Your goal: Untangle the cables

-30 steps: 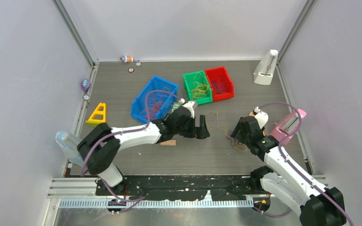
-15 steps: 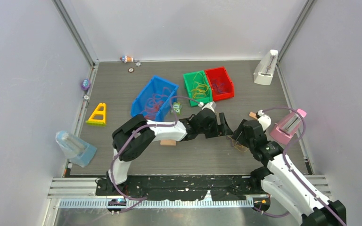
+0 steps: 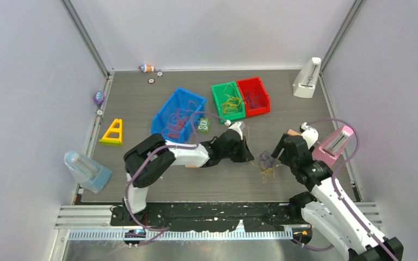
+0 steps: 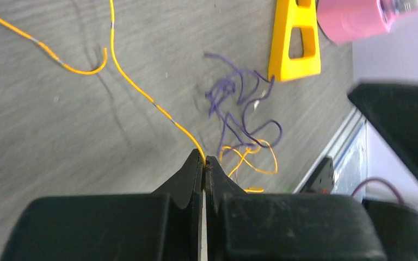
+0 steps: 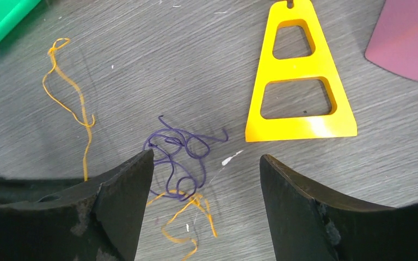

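Note:
A small tangle of cables lies on the grey table between my two grippers: a purple cable [image 5: 177,148] [image 4: 234,103] looped over a yellow cable [image 5: 191,209]. My left gripper [image 4: 204,159] [image 3: 246,151] is shut on a long yellow strand [image 4: 141,92] that trails away across the table. My right gripper [image 5: 207,155] [image 3: 275,154] hovers open just above the tangle [image 3: 265,163], with the purple loops by its left finger [image 5: 125,190] and nothing held.
A yellow triangle [image 5: 299,81] and a pink block [image 5: 408,38] lie just beyond the tangle. At the back stand a blue bin [image 3: 177,113] with orange-red cables, a green bin [image 3: 228,100] with yellow ones and a red bin [image 3: 253,96]. A white stand [image 3: 307,79] is at the back right.
My left arm swung right to the tangle and its gripper went from open to shut on the yellow cable. My right gripper lifted back a little and opened wider.

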You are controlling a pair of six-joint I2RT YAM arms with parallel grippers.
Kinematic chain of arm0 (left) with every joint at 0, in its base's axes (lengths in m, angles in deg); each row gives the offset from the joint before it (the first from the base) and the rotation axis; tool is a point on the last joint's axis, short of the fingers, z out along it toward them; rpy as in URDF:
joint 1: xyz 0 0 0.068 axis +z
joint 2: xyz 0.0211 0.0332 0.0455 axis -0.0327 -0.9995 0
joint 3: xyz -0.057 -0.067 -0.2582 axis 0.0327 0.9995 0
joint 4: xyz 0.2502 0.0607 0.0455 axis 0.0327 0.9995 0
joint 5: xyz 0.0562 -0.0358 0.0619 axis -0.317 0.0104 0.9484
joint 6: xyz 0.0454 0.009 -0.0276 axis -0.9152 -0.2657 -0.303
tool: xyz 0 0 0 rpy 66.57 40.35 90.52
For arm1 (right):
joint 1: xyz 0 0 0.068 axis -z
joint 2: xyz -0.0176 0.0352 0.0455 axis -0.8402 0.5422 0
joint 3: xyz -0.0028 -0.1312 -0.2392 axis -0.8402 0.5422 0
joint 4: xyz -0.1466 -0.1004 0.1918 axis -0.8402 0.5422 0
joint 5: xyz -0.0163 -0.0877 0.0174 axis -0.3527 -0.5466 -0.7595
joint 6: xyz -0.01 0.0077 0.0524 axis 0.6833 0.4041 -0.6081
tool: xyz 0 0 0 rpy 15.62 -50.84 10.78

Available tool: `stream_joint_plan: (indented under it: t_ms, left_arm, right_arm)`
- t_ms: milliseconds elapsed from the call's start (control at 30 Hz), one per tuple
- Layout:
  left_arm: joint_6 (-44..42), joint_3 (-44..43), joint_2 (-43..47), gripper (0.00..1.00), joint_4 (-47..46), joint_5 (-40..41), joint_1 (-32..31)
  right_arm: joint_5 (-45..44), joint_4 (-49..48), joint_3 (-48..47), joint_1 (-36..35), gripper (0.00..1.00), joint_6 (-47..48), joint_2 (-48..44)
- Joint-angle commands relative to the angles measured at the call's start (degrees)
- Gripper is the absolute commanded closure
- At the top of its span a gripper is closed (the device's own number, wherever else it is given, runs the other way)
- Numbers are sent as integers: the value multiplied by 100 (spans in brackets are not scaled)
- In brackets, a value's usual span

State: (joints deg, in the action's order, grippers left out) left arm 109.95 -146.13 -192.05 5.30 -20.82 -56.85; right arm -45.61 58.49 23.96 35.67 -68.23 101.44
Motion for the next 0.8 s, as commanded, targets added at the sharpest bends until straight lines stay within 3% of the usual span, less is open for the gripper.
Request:
stream_joint_plan:
  t_ms: [0, 267, 500, 633, 733, 767]
  left_arm:
    - [-1040, 758, 930, 100, -644, -398, 30]
    - [-1133, 1523, 1088, 100, -1138, -709, 44]
    - [-1119, 1633, 1108, 100, -1150, -695, 53]
    - [-1145, 1694, 1155, 100, -1147, -716, 50]
    - [-1187, 1841, 1308, 100, -1132, -650, 50]
    - [-1245, 1897, 1395, 100, -1053, -578, 52]
  right_arm:
    - [256, -180, -715, 22, 22, 753, 734]
    - [1707, -854, -452, -17, 11, 631, 1678]
    - [1926, -1443, 354, -39, 5, 303, 1814]
    - [1857, -1760, 392, -41, 2, 228, 2381]
    - [1697, -1896, 338, -39, 15, 248, 2706]
    - [1591, -1908, 298, -39, 32, 259, 2811]
